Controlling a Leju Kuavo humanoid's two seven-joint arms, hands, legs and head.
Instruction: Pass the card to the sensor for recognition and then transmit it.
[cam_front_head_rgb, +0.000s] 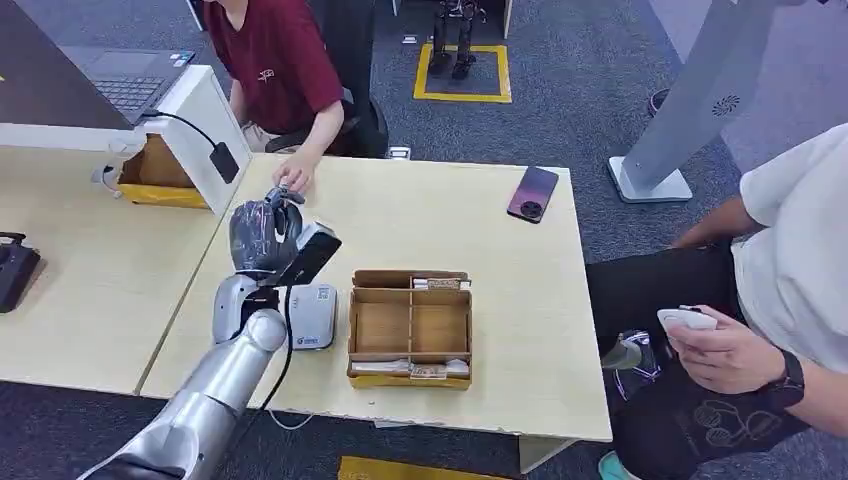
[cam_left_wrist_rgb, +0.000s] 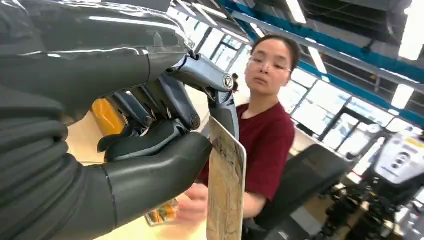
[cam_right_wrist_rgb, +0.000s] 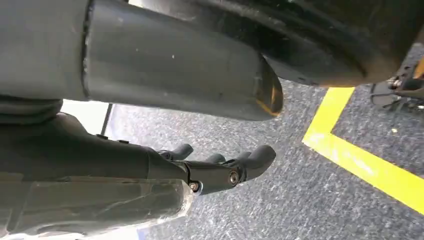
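Beyond the sensor (cam_front_head_rgb: 311, 317), card (cam_left_wrist_rgb: 226, 192) upright in left robot hand's (cam_front_head_rgb: 262, 236) pinch.

An office or lab-like workroom: pale wooden counters (cam_front_head_rgb: 470, 215) stand on grey carpet (cam_front_head_rgb: 590, 60) marked with yellow floor tape (cam_front_head_rgb: 462, 97). A laptop (cam_front_head_rgb: 130, 85) sits open, and a person (cam_front_head_rgb: 280, 60) occupies a dark office chair (cam_front_head_rgb: 365, 120). The left wrist view shows long ceiling strip lights (cam_left_wrist_rgb: 310, 55).

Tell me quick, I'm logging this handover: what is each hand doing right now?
Left hand: holding the card, pinched between thumb and fingers.
Right hand: holds nothing; fingers loosely curled, hanging above the floor.
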